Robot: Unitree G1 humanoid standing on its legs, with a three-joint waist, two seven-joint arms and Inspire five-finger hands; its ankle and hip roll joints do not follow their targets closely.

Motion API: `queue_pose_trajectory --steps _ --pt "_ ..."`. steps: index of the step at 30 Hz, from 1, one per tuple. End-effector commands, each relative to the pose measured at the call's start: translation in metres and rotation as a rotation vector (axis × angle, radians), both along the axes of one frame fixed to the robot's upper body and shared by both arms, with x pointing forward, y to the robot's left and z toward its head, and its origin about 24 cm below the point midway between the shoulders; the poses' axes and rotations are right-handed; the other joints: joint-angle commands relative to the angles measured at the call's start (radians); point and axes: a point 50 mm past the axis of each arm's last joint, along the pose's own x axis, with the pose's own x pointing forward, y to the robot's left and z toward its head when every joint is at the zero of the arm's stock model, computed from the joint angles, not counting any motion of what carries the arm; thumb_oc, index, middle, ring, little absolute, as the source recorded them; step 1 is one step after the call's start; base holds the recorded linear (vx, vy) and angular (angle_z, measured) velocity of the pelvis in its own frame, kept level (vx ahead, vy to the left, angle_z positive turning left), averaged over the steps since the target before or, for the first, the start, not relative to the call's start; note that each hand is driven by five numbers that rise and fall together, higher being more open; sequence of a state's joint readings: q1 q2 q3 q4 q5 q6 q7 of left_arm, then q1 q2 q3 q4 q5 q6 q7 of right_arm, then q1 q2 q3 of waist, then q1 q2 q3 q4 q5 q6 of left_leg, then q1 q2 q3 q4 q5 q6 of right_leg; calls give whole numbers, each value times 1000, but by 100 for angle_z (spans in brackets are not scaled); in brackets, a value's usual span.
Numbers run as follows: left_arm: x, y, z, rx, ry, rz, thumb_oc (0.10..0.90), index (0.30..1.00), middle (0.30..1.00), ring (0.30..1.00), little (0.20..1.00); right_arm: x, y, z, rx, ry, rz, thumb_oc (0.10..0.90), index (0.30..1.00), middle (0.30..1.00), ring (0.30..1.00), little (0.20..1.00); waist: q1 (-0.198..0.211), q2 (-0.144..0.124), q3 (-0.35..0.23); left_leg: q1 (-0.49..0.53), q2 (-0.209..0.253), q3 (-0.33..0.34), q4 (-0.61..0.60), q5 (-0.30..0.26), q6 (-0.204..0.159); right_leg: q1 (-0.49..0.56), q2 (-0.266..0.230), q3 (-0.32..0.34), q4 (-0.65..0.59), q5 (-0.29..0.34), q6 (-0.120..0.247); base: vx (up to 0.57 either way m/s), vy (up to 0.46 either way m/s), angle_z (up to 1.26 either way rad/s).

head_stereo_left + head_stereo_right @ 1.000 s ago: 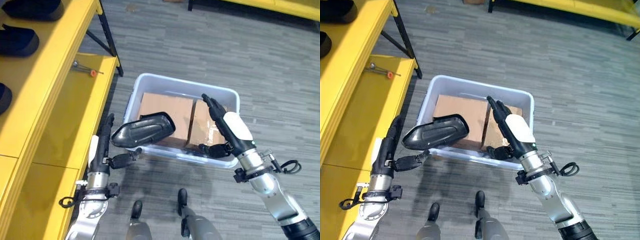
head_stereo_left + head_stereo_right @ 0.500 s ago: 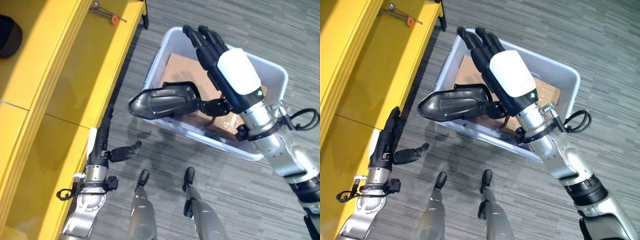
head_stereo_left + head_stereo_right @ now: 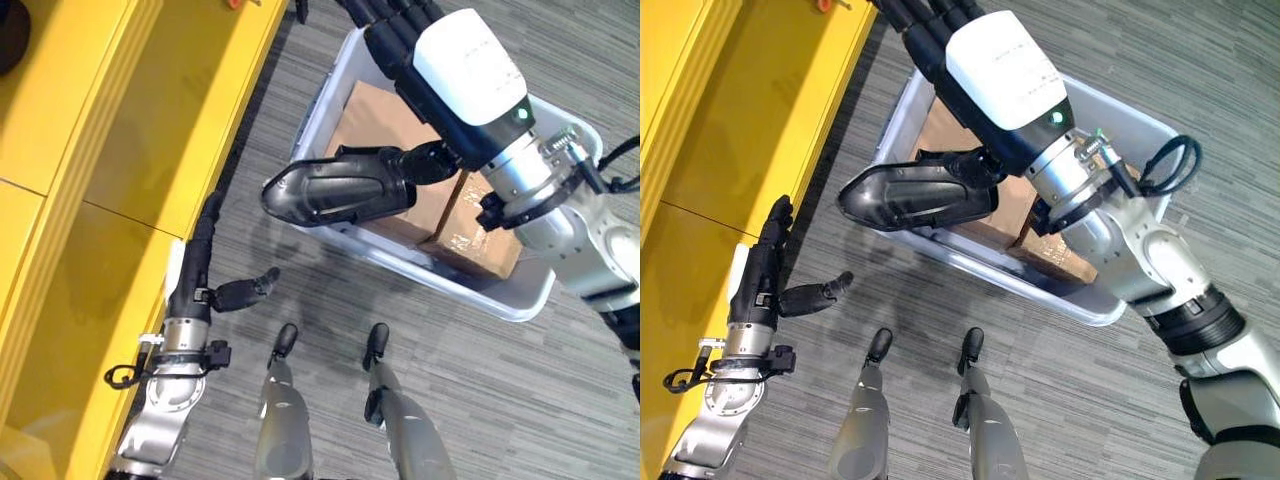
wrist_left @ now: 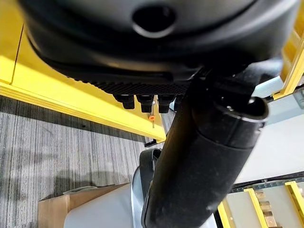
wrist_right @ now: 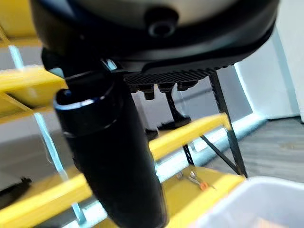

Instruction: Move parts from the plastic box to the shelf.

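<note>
While the right hand (image 3: 450,95) reaches out over the plastic box (image 3: 520,295), its thumb lies against the near end of a black part (image 3: 335,190), a long, rounded dark shell, and its fingers run straight past the far side, so the part is not yet held. The part rests on the cardboard boxes and sticks out over the box's near wall, its free end pointing away from the palm toward the yellow shelf (image 3: 120,150); lying like this, it seems set to be swung across to the shelf without tipping. Under the right hand, inside the box, sit brown cardboard boxes (image 3: 470,225), which fill most of its floor. The left hand (image 3: 765,275) waits low beside the shelf's edge, well apart from the part, with its fingers straight along the shelf front and its thumb standing out toward the box; it holds nothing, and looks placed to receive or steady the part as it comes over. Beyond the right hand's fingertips a small tool with an orange tip (image 5: 202,184) lies on the shelf. The part is still on top of the box's contents, not yet on the shelf.
</note>
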State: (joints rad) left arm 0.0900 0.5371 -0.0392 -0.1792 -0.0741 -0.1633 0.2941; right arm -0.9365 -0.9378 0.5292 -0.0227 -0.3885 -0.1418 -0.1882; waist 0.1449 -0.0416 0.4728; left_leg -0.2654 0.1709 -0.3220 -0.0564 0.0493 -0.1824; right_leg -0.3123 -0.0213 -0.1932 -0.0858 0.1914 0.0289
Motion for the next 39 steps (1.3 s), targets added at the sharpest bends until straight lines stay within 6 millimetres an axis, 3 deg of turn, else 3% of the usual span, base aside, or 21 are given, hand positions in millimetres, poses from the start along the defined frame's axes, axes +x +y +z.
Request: queue_pose_trajectory --steps 1,21,39 --pt "-16 -7 46 9 -247 -86 900 1000 1000 1000 1000 -12 8 42 50 -148 68 900 1000 1000 1000 1000 -5 -38 -49 42 30 5 -31 70 14 1 -113 55 99 -108 99 -10 -9 8" --pt "-10 -8 46 -21 -259 -78 900 1000 1000 1000 1000 32 -6 55 113 -47 -96 900 1000 1000 1000 1000 19 -18 33 -36 31 6 -31 101 3 -109 -116 53 163 -115 90 -2 -2 0" --pt "-9 -9 49 -50 -289 -59 900 1000 1000 1000 1000 42 16 72 160 -65 -75 900 1000 1000 1000 1000 30 -20 47 -124 44 3 -31 119 -10 -206 -110 45 190 -119 88 0 0 0"
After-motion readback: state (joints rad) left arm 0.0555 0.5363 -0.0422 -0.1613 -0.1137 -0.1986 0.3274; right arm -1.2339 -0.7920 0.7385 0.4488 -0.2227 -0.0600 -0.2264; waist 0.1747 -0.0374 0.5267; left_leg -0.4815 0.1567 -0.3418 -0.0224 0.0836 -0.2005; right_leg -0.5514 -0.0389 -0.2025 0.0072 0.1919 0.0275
